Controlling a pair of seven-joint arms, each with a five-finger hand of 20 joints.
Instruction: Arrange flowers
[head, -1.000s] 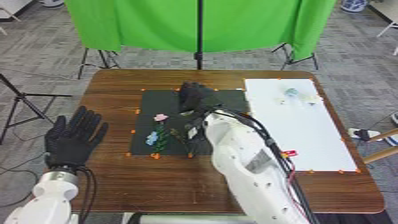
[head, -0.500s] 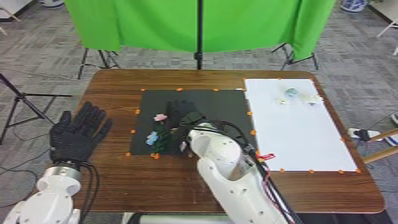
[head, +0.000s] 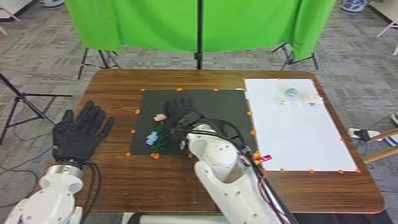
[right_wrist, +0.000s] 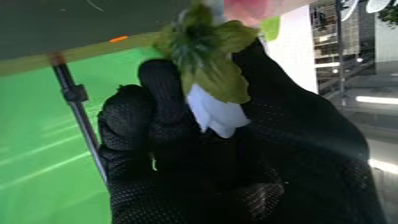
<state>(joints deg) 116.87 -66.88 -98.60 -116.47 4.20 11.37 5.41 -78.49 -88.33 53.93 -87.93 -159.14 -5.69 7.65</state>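
Head view. Left hand (head: 78, 141) at the left side of the brown counter (head: 115, 180), open, fingers straight and spread. Right hand (head: 184, 114) over the black mat (head: 222, 100), just beside the pink flower (head: 160, 117). Blue flower (head: 152, 137) on the same mat, nearer the robot than the pink one, green foliage (head: 160, 145) next to it. To the right of the mat: white sheet (head: 298, 135) bearing a few small pale items (head: 291, 92) near its far end; exact kind cannot be made out.

Right wrist view. White flower (right_wrist: 213, 110) with green leaves (right_wrist: 222, 82) lies against the glove of the right hand, petals toward the palm. Whether the hand grips it or merely sits around it: cannot tell. Pink petals (right_wrist: 247, 9) near the leaves.
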